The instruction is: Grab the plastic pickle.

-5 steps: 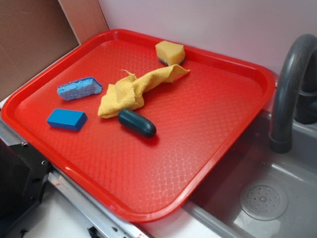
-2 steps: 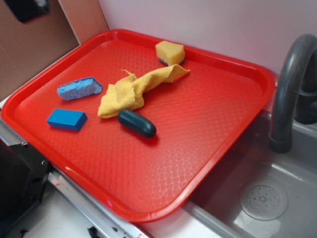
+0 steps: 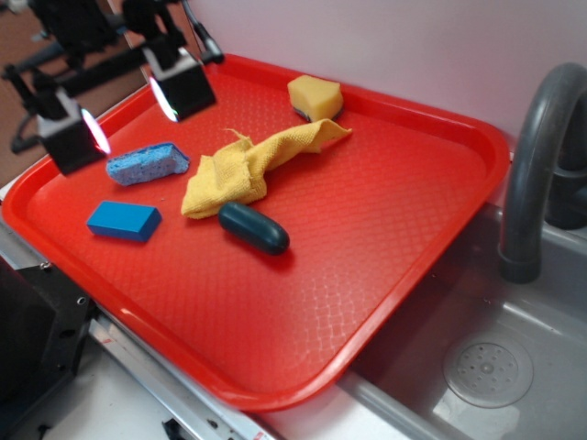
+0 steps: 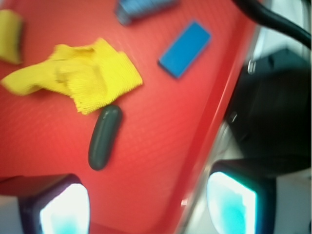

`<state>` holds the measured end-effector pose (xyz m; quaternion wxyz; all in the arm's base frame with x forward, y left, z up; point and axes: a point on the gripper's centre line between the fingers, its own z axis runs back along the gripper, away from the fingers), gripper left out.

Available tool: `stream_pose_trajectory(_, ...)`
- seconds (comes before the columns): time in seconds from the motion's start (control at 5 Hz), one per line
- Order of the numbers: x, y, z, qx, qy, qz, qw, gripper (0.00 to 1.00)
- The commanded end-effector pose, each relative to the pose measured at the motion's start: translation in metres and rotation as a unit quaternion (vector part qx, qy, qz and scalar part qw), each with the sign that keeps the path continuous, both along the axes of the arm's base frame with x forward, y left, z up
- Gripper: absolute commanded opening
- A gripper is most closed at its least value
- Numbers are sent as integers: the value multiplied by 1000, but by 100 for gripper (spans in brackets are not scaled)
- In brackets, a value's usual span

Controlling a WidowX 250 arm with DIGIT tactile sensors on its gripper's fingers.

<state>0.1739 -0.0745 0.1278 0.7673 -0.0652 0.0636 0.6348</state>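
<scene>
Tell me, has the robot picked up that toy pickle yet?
Not yet. The pickle lies untouched on the red tray, beside the yellow cloth. The gripper hangs open above the tray's far left corner, near the light blue sponge, holding nothing. Left to do: move over the pickle, come down, close on it and lift.

Plastic pickle (image 4: 104,137) lying on red tray (image 4: 161,131), just below yellow cloth (image 4: 83,75). Gripper (image 4: 146,204) jaws spread wide, empty.
</scene>
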Motion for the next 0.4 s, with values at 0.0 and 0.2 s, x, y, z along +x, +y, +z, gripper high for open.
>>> stream_pose_trajectory(0.0, 23, -14, -41, 3, -1, 27, 1000, 100)
stream_pose_trajectory(0.2, 40, -8, -57, 26, -11, 24, 999, 100)
